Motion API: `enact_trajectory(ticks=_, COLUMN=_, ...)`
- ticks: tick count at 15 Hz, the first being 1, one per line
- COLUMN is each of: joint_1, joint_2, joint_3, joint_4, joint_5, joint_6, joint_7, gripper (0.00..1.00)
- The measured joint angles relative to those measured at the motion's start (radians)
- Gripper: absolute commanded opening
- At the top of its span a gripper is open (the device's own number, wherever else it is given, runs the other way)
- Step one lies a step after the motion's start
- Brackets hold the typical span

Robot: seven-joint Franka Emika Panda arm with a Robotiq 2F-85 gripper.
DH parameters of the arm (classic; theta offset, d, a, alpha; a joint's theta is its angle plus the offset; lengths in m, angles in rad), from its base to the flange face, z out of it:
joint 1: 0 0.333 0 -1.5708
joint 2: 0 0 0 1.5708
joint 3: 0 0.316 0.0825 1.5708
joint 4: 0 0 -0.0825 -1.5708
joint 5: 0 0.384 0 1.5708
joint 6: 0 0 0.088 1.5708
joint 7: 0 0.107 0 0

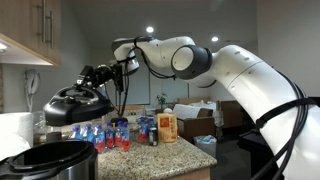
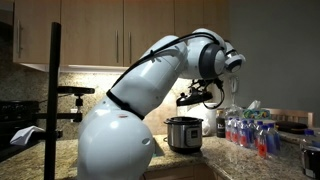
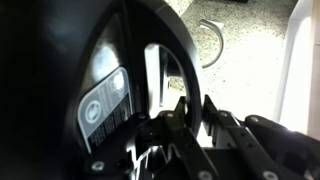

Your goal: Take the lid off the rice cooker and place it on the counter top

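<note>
The black domed lid (image 1: 73,104) hangs tilted in the air, held by its raised handle in my gripper (image 1: 97,76). It is off the steel rice cooker (image 1: 52,160), which stands open at the near end of the granite counter top (image 1: 175,155). In an exterior view the lid (image 2: 199,98) is above and beside the cooker (image 2: 183,133), under my gripper (image 2: 207,88). In the wrist view the lid (image 3: 100,100) fills the left, its handle pinched between my gripper's fingers (image 3: 193,103), with the counter top (image 3: 245,70) below.
Several red-and-blue bottles (image 1: 110,135) and an orange carton (image 1: 167,127) crowd the counter; the bottles also show in an exterior view (image 2: 250,133). The white underside of a wall cabinet shows at the right edge of the wrist view. Wall cabinets (image 2: 120,35) hang above.
</note>
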Motion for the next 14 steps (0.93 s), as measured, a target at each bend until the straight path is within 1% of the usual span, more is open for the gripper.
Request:
enact_trajectory(ticks=5, joint_1=-0.106, joint_2=-0.014, joint_3=-0.005, joint_4=-0.040, joint_5=0.050, joint_6=0.000, joint_7=-0.003, gripper=0.05)
enact_trajectory(ticks=7, joint_1=-0.153, joint_2=-0.035, joint_3=-0.009, joint_4=-0.092, joint_5=0.068, joint_6=0.001, joint_7=-0.012, gripper=0.05)
enact_trajectory(ticks=10, joint_1=-0.222, joint_2=-0.083, joint_3=-0.021, joint_4=-0.213, joint_5=0.100, joint_6=0.005, joint_7=-0.055, gripper=0.05)
enact_trajectory(ticks=11, joint_1=-0.233, joint_2=-0.100, joint_3=-0.045, joint_4=-0.256, joint_5=0.123, joint_6=0.005, joint_7=-0.076, gripper=0.05)
enact_trajectory(ticks=14, joint_1=-0.234, joint_2=-0.156, joint_3=-0.154, joint_4=-0.390, joint_5=0.192, joint_6=0.005, joint_7=-0.156, gripper=0.05)
